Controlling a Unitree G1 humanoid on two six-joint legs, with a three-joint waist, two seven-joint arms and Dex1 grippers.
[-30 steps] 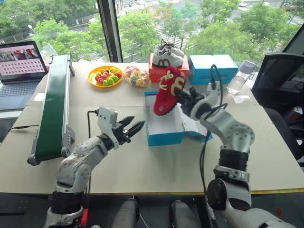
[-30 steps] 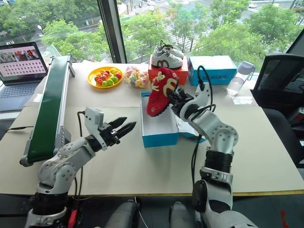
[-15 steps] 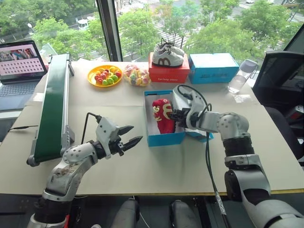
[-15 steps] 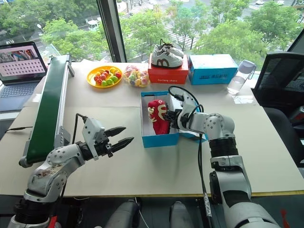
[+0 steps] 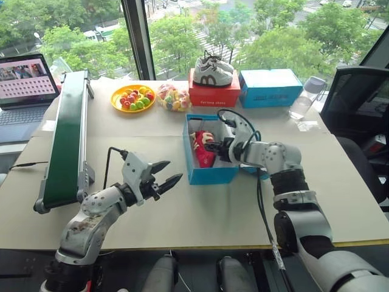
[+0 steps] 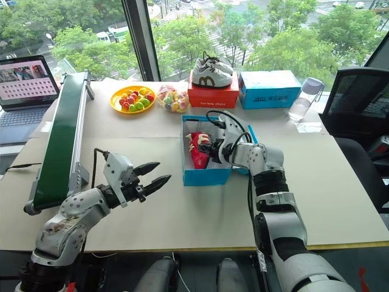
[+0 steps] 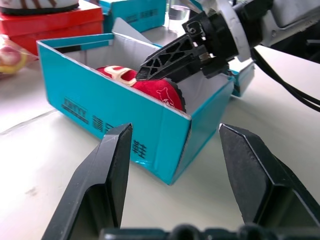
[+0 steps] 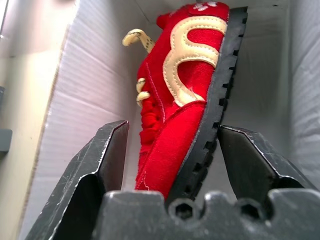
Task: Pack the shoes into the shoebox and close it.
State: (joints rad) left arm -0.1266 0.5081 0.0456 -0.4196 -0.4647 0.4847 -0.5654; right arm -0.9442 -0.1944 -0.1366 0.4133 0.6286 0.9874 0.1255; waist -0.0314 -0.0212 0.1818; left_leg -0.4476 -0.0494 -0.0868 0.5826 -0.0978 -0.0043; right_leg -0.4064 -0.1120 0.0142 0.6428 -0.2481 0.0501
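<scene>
Red shoe (image 5: 203,152) lying on its side inside the blue shoebox (image 5: 209,175), mid worktop (image 5: 182,213). Right pincer (image 5: 213,148) reaches into the box, fingers spread either side of the shoe w/ a gap, not clamping. Left pincer (image 5: 165,174) wide, empty, above worktop near the box's left side, not touching.

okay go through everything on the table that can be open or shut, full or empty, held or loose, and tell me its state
shoebox: open, red shoe inside.
red shoe: on its side in the box, between the parted fingers.
right gripper: open, inside the box.
left gripper: open, empty, above the table.
plain blue box: closed.
red box: closed, sneakers on top.
laptop: open, screen lit.
</scene>
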